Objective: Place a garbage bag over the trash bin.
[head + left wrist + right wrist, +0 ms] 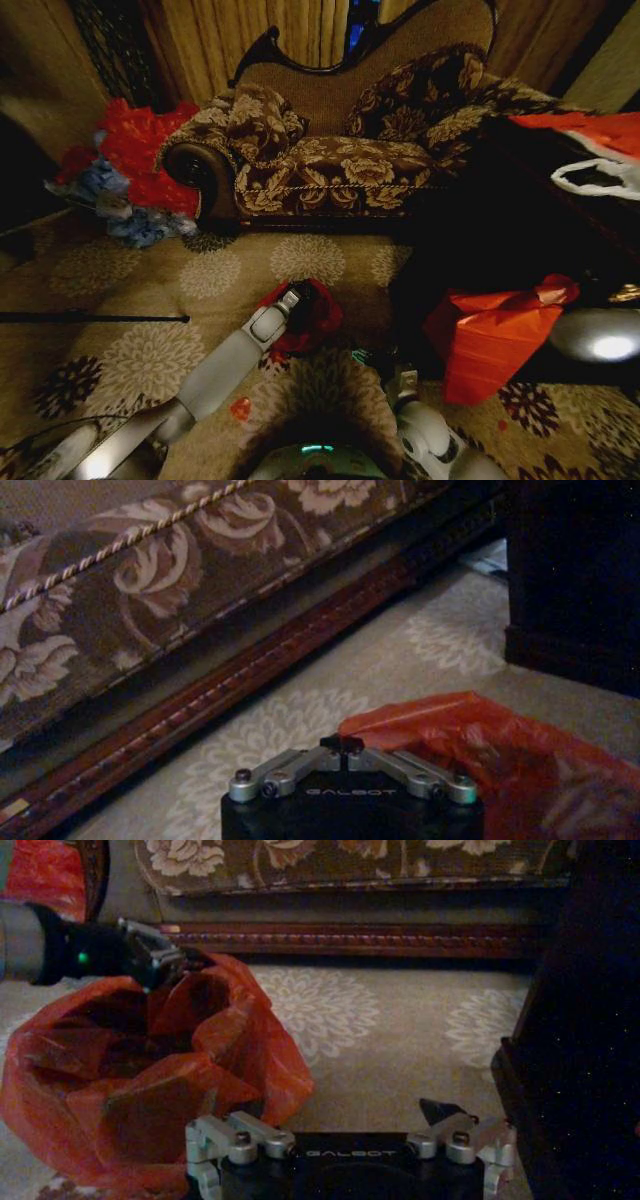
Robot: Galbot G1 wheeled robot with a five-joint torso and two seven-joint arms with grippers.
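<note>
The garbage bag (312, 318) is glossy red plastic, standing open-mouthed on the carpet in front of the sofa. My left gripper (293, 298) reaches over its far rim. In the left wrist view its fingertips (345, 744) are pressed together at the bag's edge (470, 742). The right wrist view shows the left gripper (165, 966) pinching the bag's rim (215, 1001). My right gripper (330, 1121) hangs open beside the bag, low and just to its right (400, 380). The trash bin is hidden under the plastic.
A floral sofa (340, 150) spans the back. A heap of red and blue bags (130, 170) lies at its left end. On the right stand a dark cabinet (520, 210) and an orange-red plastic bundle (495, 335). A black rod (90, 318) lies on the carpet at left.
</note>
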